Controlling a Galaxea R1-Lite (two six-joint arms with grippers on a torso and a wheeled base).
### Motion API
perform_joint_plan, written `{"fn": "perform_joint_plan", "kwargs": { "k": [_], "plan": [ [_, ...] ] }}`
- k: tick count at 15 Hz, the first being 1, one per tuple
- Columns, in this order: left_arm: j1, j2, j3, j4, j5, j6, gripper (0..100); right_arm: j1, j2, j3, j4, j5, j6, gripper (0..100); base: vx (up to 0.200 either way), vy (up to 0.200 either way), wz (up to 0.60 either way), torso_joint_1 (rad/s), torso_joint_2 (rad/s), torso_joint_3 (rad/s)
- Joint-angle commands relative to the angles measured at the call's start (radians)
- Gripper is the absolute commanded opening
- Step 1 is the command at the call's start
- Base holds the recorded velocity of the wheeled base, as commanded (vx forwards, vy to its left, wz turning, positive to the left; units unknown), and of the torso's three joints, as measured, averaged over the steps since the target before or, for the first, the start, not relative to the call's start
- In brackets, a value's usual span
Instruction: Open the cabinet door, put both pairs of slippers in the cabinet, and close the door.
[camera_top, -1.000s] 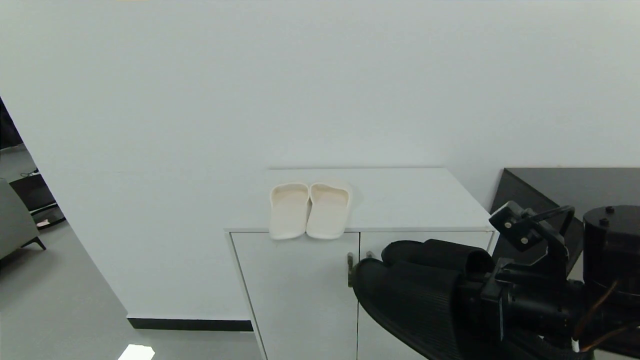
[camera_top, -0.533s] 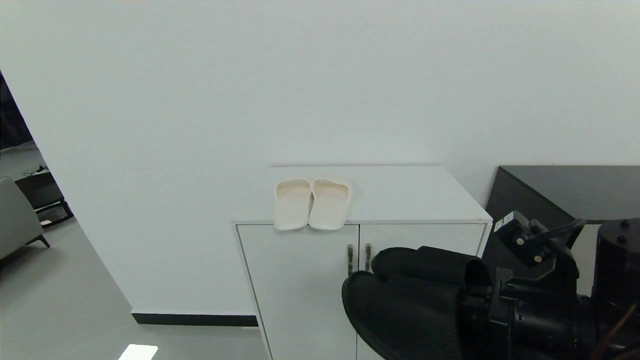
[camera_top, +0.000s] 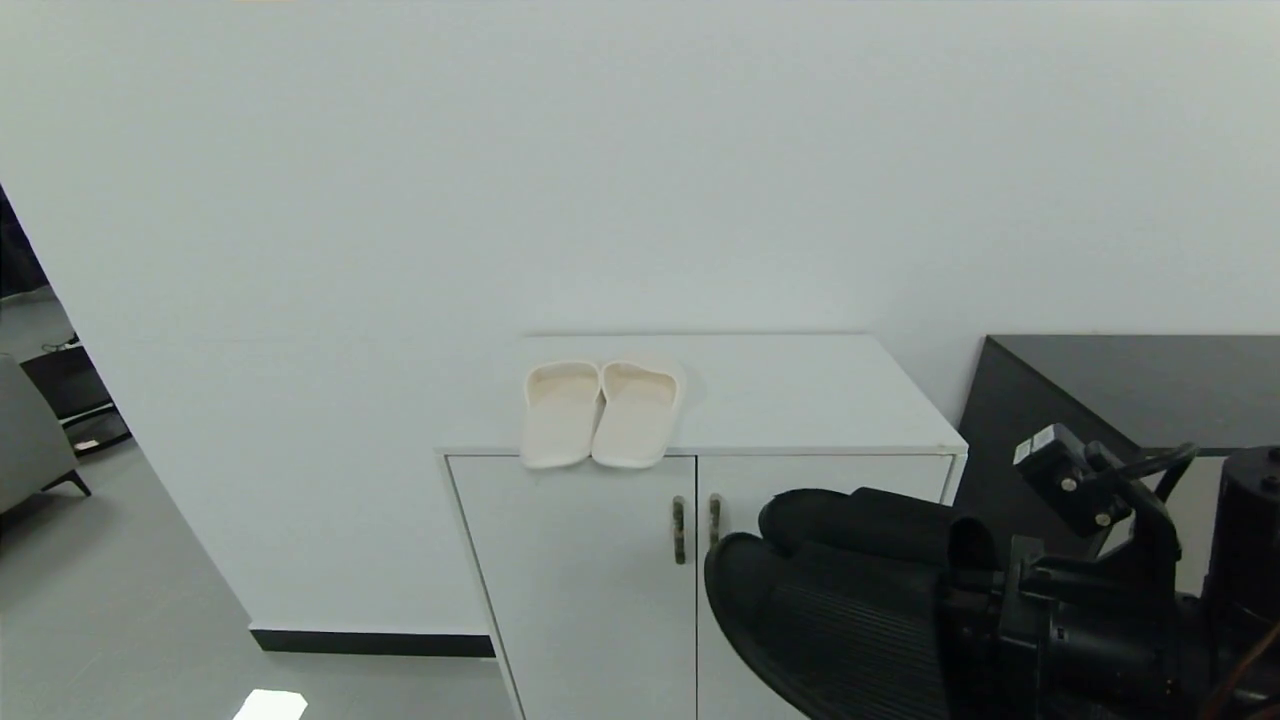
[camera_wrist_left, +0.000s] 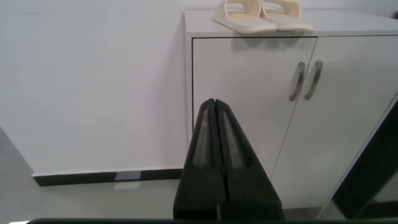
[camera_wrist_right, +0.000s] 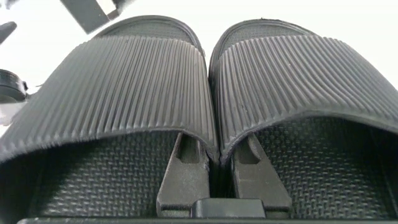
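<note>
A cream pair of slippers (camera_top: 598, 412) lies side by side on the white cabinet's top (camera_top: 800, 395), heels at the front edge. Both cabinet doors (camera_top: 580, 580) are shut, with their two metal handles (camera_top: 679, 530) meeting at the middle. My right gripper (camera_wrist_right: 216, 152) is shut on the touching inner walls of the black ribbed slippers (camera_top: 850, 590), holding the pair in the air in front of the right door. In the left wrist view the cabinet (camera_wrist_left: 249, 93) stands ahead, and my left gripper (camera_wrist_left: 215, 107) is shut with nothing in it, low and to the cabinet's left.
A black table (camera_top: 1130, 380) stands against the cabinet's right side. A white wall runs behind and to the left. A grey chair (camera_top: 30, 450) sits far left across open grey floor (camera_top: 120, 620).
The whole head view has shifted, so the camera moved. The cabinet handles now show clear of the black slippers, which stay in my right gripper.
</note>
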Motion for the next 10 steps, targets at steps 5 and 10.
{"fn": "perform_joint_plan", "kwargs": {
  "k": [5, 10],
  "plan": [
    [0.001, 0.001, 0.0, -0.001, 0.0, 0.0, 0, 0.0, 0.006, 0.009, -0.003, -0.001, 0.0, 0, 0.0, 0.0, 0.0, 0.0, 0.0, 0.0],
    [0.003, 0.001, 0.0, -0.001, 0.0, 0.0, 0, 0.0, 0.007, 0.017, -0.004, 0.001, -0.008, 0, 0.0, 0.0, 0.0, -0.015, 0.04, 0.022]
  ]
}}
